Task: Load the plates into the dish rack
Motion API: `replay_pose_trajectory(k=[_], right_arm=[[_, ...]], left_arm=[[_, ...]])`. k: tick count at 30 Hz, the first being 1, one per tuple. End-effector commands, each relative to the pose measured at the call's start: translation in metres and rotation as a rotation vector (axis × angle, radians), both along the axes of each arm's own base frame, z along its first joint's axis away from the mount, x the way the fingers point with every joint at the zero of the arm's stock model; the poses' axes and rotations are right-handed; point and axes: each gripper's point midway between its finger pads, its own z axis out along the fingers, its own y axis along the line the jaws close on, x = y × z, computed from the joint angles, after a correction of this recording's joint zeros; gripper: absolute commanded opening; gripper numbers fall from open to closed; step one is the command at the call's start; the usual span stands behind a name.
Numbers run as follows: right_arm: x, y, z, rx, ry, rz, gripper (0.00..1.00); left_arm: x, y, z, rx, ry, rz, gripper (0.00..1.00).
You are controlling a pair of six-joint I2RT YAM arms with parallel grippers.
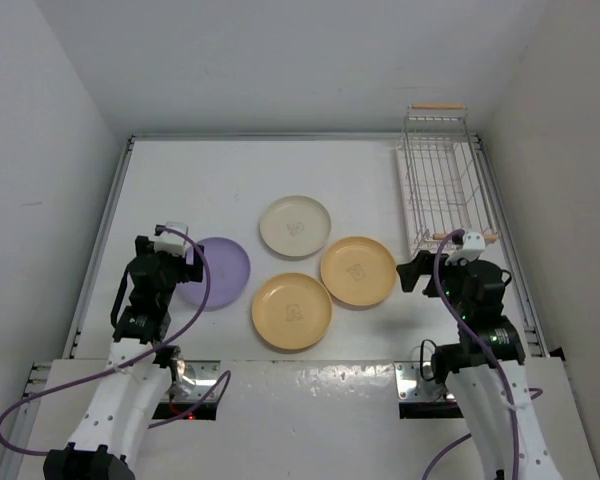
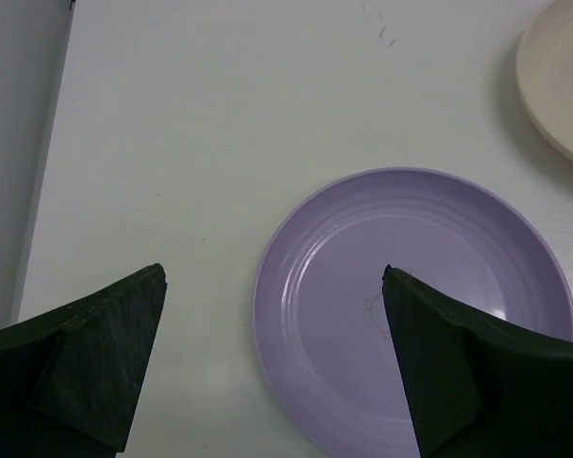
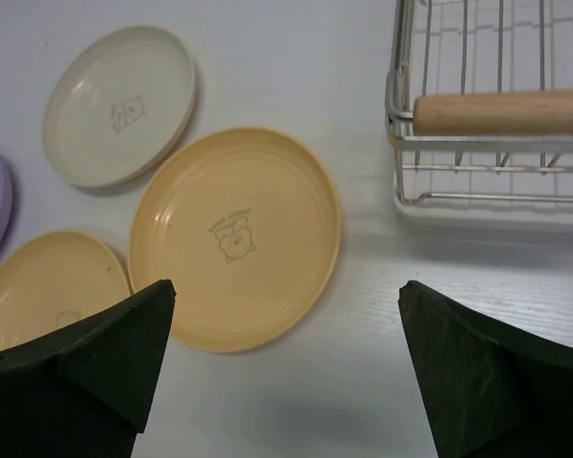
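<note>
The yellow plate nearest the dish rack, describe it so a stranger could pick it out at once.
Find the white wire dish rack at the right edge of the table. Just left of its near wooden handle lies a yellow-orange plate, flat on the table. The other yellow plate matches its colour but lies farther from the rack.
</note>
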Motion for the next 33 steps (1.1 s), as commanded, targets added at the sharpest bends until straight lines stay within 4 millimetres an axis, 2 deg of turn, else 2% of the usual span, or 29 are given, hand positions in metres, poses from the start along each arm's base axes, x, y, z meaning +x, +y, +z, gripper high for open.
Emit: replay_pose_trajectory(k=[1, 2, 3, 4, 6, 7, 8, 9, 10, 11, 12, 13, 14, 15, 16, 17, 18, 19, 20, 22, 25, 27, 28, 29, 30, 31, 32, 33], right_arm=[[0.015, 0.002, 0.054, 0.016, -0.104, -0.001, 1.00], [0.017, 0.008, 0.073, 0.024, -0.135, 0.035, 1.00], [0.021, 0.010, 0.081, 0.025, -0.141, 0.046, 1.00], [0.028, 0.022, 0.101, 0.055, -0.124, 0.108, 1.00], [0.033, 0.034, 0.109, 0.089, -0.090, 0.161, 1.00], [0.040, 0.051, 0.098, 0.118, -0.007, 0.231, 1.00], [0.044, 0.057, 0.121, 0.131, -0.035, 0.246, 1.00], [0.047, 0.063, 0.108, 0.139, 0.045, 0.248, 1.00], [0.061, 0.046, 0.104, 0.068, 0.056, 0.124, 1.00], [0.052, 0.067, 0.088, 0.009, 0.129, 0.167, 1.00], [0.055, 0.049, 0.062, -0.091, 0.216, 0.048, 0.99], [0.053, 0.043, 0.050, -0.152, 0.250, -0.030, 0.90], [0.044, 0.044, 0.026, -0.202, 0.345, -0.046, 0.68], [0.037, 0.041, 0.012, -0.212, 0.390, -0.077, 0.53], [0.038, 0.041, 0.007, -0.136, 0.405, -0.168, 0.41], [0.036, 0.044, 0.002, -0.105, 0.406, -0.182, 0.39], [0.020, 0.041, -0.032, -0.115, 0.464, -0.196, 0.45], [0.033, 0.050, -0.029, -0.014, 0.407, -0.250, 0.49], [0.024, 0.055, -0.045, -0.026, 0.420, -0.242, 0.54], [0.026, 0.041, -0.059, -0.070, 0.397, -0.367, 0.58], [0.016, 0.029, -0.077, -0.173, 0.446, -0.474, 0.62], [0.014, 0.026, -0.090, -0.203, 0.465, -0.486, 0.67], [0.010, 0.020, -0.100, -0.210, 0.480, -0.497, 0.67], [0.025, 0.034, -0.100, -0.140, 0.437, -0.456, 0.67], [0.025, 0.038, -0.107, -0.095, 0.463, -0.436, 0.67], [0.019, 0.031, -0.120, -0.087, 0.484, -0.443, 0.67], [0.029, 0.042, -0.118, -0.010, 0.461, -0.424, 0.66], [0.030, 0.037, -0.122, -0.001, 0.467, -0.442, 0.64]], left_arm=[[0.002, -0.001, 0.020, 0.067, -0.038, -0.049, 1.00], [0.002, -0.004, 0.023, 0.102, -0.032, -0.083, 1.00], [0.001, -0.004, 0.022, 0.148, -0.011, -0.109, 1.00], [0.000, -0.003, 0.024, 0.206, 0.009, -0.138, 1.00], [-0.002, -0.006, 0.023, 0.232, 0.021, -0.170, 1.00], [-0.002, -0.007, 0.028, 0.239, 0.015, -0.181, 1.00], [-0.003, -0.011, 0.031, 0.232, 0.018, -0.203, 1.00], [-0.005, -0.013, 0.028, 0.238, 0.028, -0.224, 1.00], [-0.005, -0.016, 0.033, 0.234, 0.021, -0.240, 1.00], [-0.006, -0.022, 0.029, 0.233, 0.033, -0.279, 1.00], [-0.006, -0.022, 0.032, 0.234, 0.032, -0.279, 1.00], [-0.006, -0.022, 0.032, 0.234, 0.032, -0.279, 1.00], [-0.006, -0.022, 0.032, 0.234, 0.032, -0.279, 1.00], [-0.006, -0.022, 0.032, 0.234, 0.032, -0.279, 1.00], [-0.006, -0.020, 0.032, 0.237, 0.034, -0.269, 1.00], [-0.006, -0.020, 0.032, 0.237, 0.034, -0.269, 1.00], [-0.006, -0.017, 0.032, 0.236, 0.035, -0.258, 1.00], [-0.006, -0.017, 0.032, 0.236, 0.035, -0.258, 1.00], [-0.006, -0.020, 0.032, 0.232, 0.033, -0.272, 1.00], [-0.006, -0.025, 0.032, 0.223, 0.028, -0.300, 1.00], [-0.007, -0.025, 0.030, 0.222, 0.037, -0.301, 1.00], [-0.007, -0.025, 0.030, 0.222, 0.037, -0.301, 1.00], [-0.007, -0.025, 0.030, 0.222, 0.037, -0.301, 1.00], [-0.007, -0.025, 0.030, 0.222, 0.037, -0.301, 1.00], [-0.007, -0.025, 0.030, 0.222, 0.037, -0.301, 1.00], [-0.007, -0.025, 0.030, 0.222, 0.037, -0.301, 1.00], [-0.007, -0.025, 0.030, 0.222, 0.037, -0.301, 1.00], [-0.008, -0.025, 0.032, 0.223, 0.028, -0.300, 1.00]])
